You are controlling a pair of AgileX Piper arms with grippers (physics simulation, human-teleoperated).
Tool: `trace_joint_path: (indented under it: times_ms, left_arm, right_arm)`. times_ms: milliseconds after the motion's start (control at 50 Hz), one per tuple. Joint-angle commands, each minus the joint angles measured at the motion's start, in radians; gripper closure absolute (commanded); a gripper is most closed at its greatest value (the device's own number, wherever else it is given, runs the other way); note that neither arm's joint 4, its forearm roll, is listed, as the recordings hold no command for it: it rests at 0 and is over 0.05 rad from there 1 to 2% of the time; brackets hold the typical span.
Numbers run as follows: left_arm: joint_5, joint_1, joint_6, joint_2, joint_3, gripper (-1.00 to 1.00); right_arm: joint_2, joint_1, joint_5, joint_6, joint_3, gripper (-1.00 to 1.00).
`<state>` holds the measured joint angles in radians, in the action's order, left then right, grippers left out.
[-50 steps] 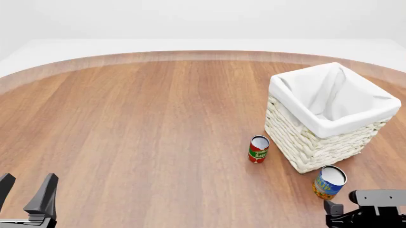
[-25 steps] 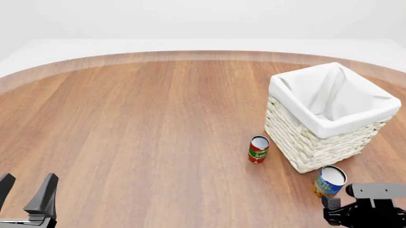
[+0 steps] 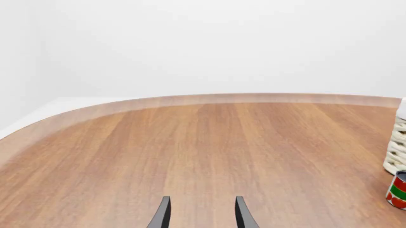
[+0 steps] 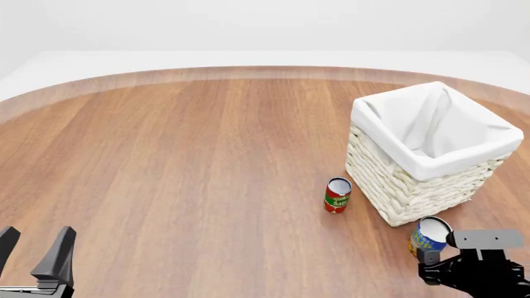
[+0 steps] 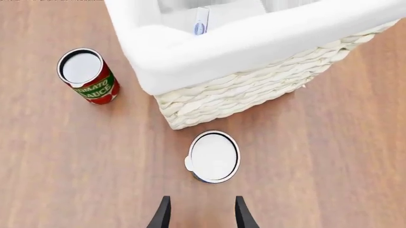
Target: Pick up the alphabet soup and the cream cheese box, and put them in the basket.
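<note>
Right gripper [image 5: 199, 213] moving toward soup [image 5: 212, 156], jaws spread, empty. Soup at basket's [image 4: 398, 186] 6 o'clock corner. Cheese box [image 5: 201, 21] already inside. Left gripper [image 4: 33, 254] parked, spread too.

Alphabet soup [image 4: 427, 236] partly covered in the front view by the right arm; label's lower part hidden. From the right wrist, only its white top [image 5: 214, 156] visible, label unseen. Cream cheese box [image 5: 201, 21] mostly hidden inside the basket [image 5: 254, 90], just a thin edge showing. Red-and-green can [image 3: 398, 191] and basket wall cut off at the left wrist view's border. Left gripper [image 4: 33, 256] cropped at the front view's bottom edge.
</note>
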<state>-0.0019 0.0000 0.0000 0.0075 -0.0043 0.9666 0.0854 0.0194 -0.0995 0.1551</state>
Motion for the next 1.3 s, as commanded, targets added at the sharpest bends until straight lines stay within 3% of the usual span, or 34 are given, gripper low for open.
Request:
trace_joint_path:
  times_ms: [20,300,400,460,500,740,1060,1300]
  left_arm:
    - [0.000,0.000,0.000,0.000,0.000,-1.00]
    - [0.000,0.000,0.000,0.000,0.000,-1.00]
    - [0.000,0.000,0.000,0.000,0.000,-1.00]
    - [0.000,0.000,0.000,0.000,0.000,-1.00]
    - [0.000,0.000,0.000,0.000,0.000,-1.00]
    - [0.000,0.000,0.000,0.000,0.000,-1.00]
    - [0.000,0.000,0.000,0.000,0.000,-1.00]
    - [0.000,0.000,0.000,0.000,0.000,-1.00]
  right_arm:
    - [0.036,0.007,-0.009,-0.004,0.027,-1.00]
    - [0.127,0.015,-0.087,-0.011,0.040,-1.00]
    - [0.124,0.019,-0.057,-0.012,0.067,-1.00]
    - [0.145,0.019,-0.086,-0.014,0.059,-1.00]
    - [0.129,0.021,-0.046,-0.015,0.083,-1.00]
    - [0.196,0.023,-0.104,-0.020,0.088,-1.00]
    - [0.236,0.030,-0.093,-0.019,0.137,-1.00]
    - [0.320,0.031,-0.175,-0.022,0.124,-1.00]
